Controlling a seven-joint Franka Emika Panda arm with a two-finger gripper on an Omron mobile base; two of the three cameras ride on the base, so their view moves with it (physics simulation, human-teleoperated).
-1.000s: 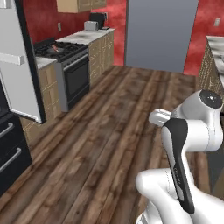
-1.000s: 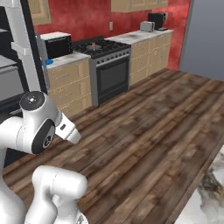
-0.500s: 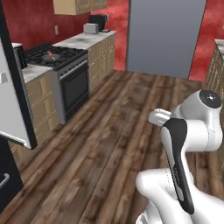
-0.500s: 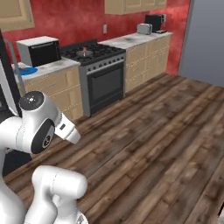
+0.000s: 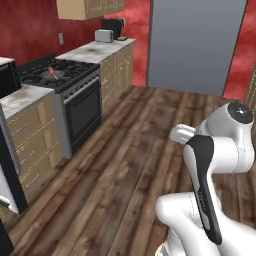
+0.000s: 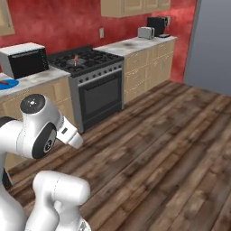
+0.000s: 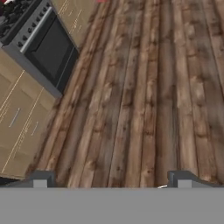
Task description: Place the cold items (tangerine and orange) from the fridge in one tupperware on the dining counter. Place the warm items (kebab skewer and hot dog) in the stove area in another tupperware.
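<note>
The black stove [image 5: 55, 75] stands against the left wall, also seen in the right base view [image 6: 85, 58]. A small reddish item [image 5: 52, 74] lies on its burners [image 6: 76, 59]; it is too small to tell whether it is the kebab skewer or the hot dog. A blue plate [image 6: 8, 84] with something red on it sits on the counter beside the microwave. My gripper [image 7: 112, 179] is open and holds nothing. It hangs over bare wooden floor, with the oven front [image 7: 48, 43] at the upper left of the hand view.
A microwave [image 6: 25, 60] sits on the counter beside the stove. A toaster [image 5: 103, 35] and a coffee machine [image 6: 158, 25] stand on the far counter. A grey door [image 5: 197, 45] closes the far end. Open wooden floor [image 5: 135, 165] runs alongside the cabinets.
The base has driven and both base views have shifted: the stove has come closer and the fridge door has slid off to the left. The arm's pose and the open gripper are unchanged.
</note>
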